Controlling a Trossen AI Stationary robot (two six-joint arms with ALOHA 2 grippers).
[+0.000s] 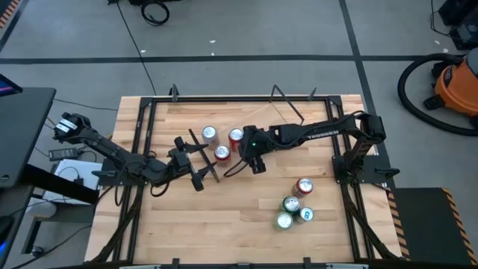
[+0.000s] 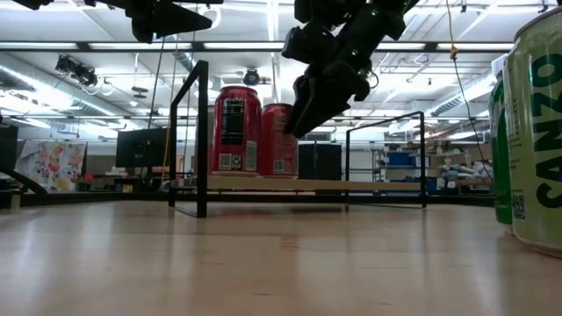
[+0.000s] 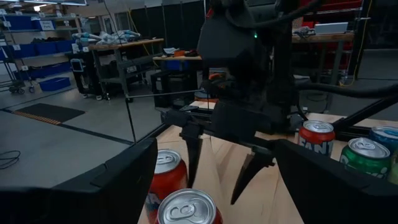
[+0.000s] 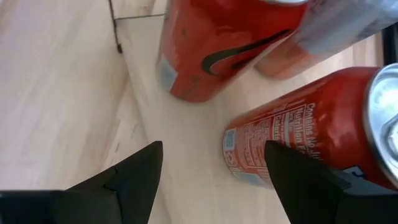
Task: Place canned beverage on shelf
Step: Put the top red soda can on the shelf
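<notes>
The shelf [image 2: 351, 185], a light-wood plank with black rod frames at both ends, stands on the table's far middle. Two red cans and a silver one stand upright on its left part [image 1: 209, 134] [image 1: 222, 152] [image 1: 236, 136]; the low view shows two of them [image 2: 237, 127]. My right gripper [image 1: 244, 151] hovers open and empty just above and near these cans; its wrist view shows the nearest red can [image 4: 311, 134] beside one finger, apart from it. My left gripper [image 1: 188, 162] is open and empty by the shelf's left end frame [image 1: 198, 155].
A red Fanta can [image 1: 304, 186], two green cans [image 1: 291, 204] [image 1: 284, 220] and a blue can [image 1: 306, 214] stand in a cluster at the table's near right; the green ones loom at the low view's right edge [image 2: 536, 132]. The shelf's right half [image 2: 386, 185] is bare.
</notes>
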